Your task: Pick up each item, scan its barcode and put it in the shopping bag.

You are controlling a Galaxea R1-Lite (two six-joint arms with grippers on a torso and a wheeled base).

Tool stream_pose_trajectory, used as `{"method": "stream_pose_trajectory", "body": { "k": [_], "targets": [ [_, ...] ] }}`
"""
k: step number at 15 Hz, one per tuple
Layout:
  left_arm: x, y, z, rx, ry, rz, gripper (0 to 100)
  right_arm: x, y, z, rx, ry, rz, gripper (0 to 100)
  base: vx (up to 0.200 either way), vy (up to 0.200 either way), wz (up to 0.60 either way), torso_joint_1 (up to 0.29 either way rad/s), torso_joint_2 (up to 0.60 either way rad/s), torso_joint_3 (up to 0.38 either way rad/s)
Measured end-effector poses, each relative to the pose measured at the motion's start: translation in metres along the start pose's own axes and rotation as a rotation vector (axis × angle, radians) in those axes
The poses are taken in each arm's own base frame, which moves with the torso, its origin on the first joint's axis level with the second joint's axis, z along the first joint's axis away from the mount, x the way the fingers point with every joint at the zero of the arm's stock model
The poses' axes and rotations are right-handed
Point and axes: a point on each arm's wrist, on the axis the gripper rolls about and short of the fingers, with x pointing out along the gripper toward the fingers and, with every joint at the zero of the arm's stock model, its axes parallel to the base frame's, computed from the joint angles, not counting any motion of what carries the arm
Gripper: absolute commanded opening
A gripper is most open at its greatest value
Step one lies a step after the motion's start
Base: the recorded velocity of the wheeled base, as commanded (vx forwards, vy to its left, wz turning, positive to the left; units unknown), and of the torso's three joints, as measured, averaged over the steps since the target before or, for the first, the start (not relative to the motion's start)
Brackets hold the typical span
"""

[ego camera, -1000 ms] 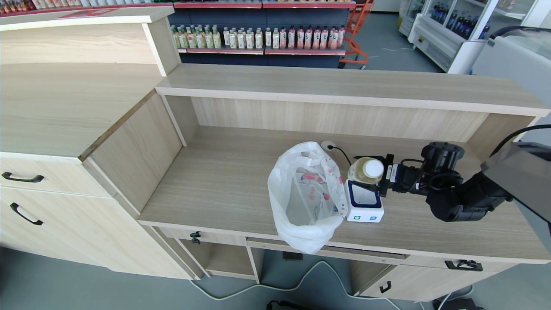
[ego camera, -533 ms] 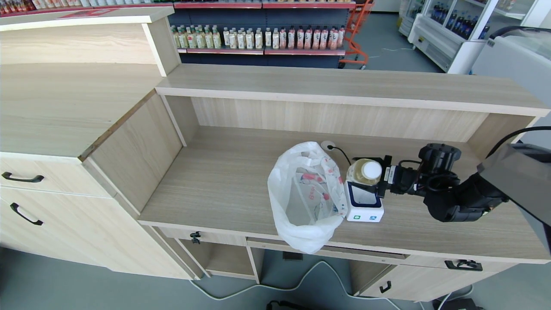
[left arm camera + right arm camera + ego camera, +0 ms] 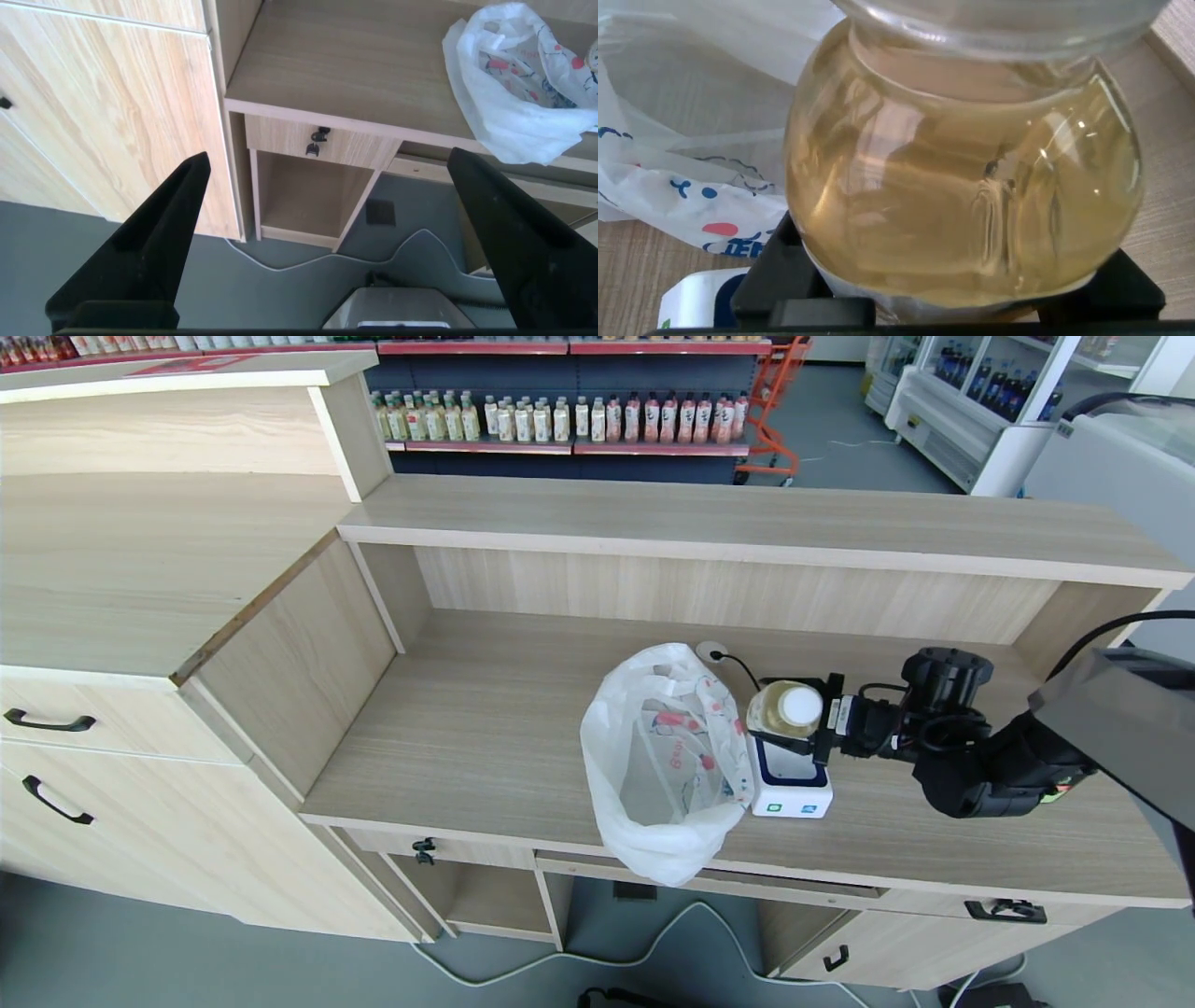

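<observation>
Right arm reaching in level from counter (image 3: 485,728) right end. Right gripper (image 3: 792,714) clamping bottle (image 3: 801,706) of yellow liquid, holding it upright just above scanner (image 3: 790,786), beside bag (image 3: 653,775) sitting at counter front edge. Left gripper (image 3: 322,247) hanging high before counter front, fingers spread wide, gripping nothing.
</observation>
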Motion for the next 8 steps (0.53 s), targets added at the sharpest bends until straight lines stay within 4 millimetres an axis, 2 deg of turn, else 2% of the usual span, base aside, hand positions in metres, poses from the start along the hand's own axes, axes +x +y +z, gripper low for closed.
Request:
{"method": "stream_pose_trajectory", "body": {
  "k": [3,5,8],
  "targets": [
    [0.000,0.000,0.000,0.000,0.000,0.000,100,-0.018,-0.007,0.020,0.123,0.038,-0.021,0,0.000,0.000,0.00,0.000,0.00,0.000],
    [0.000,0.000,0.000,0.000,0.000,0.000,100,-0.038,-0.022,0.047,0.247,0.089,-0.081,0,0.000,0.000,0.00,0.000,0.00,0.000],
    [0.000,0.000,0.000,0.000,0.000,0.000,100,-0.078,-0.048,0.115,0.559,0.240,-0.334,0,0.000,0.000,0.00,0.000,0.00,0.000]
  ]
}}
